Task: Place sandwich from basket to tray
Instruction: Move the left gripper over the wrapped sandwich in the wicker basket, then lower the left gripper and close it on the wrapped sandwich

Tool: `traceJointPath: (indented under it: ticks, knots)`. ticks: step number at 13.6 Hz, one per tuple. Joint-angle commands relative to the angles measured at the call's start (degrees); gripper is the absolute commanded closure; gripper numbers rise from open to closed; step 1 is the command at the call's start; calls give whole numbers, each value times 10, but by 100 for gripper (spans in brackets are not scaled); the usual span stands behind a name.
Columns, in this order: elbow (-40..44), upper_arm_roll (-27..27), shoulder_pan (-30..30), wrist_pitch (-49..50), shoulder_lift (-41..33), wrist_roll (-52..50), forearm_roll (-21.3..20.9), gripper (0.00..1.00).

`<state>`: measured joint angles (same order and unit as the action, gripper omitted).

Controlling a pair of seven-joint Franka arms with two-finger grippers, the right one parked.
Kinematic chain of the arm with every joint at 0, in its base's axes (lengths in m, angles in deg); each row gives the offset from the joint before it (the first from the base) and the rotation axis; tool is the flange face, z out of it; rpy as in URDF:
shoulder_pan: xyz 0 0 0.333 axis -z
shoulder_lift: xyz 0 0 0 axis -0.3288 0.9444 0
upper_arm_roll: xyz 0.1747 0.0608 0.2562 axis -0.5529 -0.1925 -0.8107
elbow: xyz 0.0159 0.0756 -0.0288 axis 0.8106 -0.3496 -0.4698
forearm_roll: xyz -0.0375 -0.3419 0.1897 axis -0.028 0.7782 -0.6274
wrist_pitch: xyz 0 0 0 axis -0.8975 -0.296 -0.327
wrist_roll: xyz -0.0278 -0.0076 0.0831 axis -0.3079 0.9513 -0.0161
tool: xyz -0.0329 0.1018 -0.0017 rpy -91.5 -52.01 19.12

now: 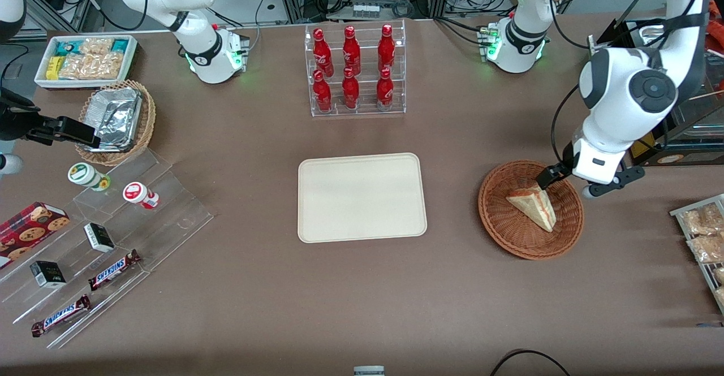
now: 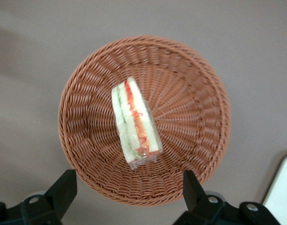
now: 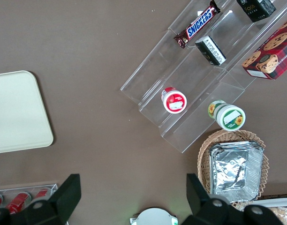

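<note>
Brown tabletop (image 1: 254,285) stretches wide, with the cream tray (image 1: 362,198) bare at its middle, awaiting delivery. Toward the working arm's end, the sandwich (image 2: 135,123) lies in the basket (image 2: 87,140), filling edge up. Above it hovers the gripper (image 2: 127,190), fingers spread to straddle the wedge. Its fingertips are in full view.

glossy white arm (image 1: 628,99), dark grey joint caps, black tool (image 2: 129,194).
</note>
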<state>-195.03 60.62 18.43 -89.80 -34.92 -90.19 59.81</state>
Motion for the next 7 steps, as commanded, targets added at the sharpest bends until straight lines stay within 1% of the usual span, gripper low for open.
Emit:
traceJointPath:
  ticks: [1,5,7]
  knots:
    - [-14,-1,1,-30,14,-74,-4,0]
    - [-26,-2,2,-89,44,-128,-4,0]
    - [-34,-2,2,-105,52,-133,-4,0]
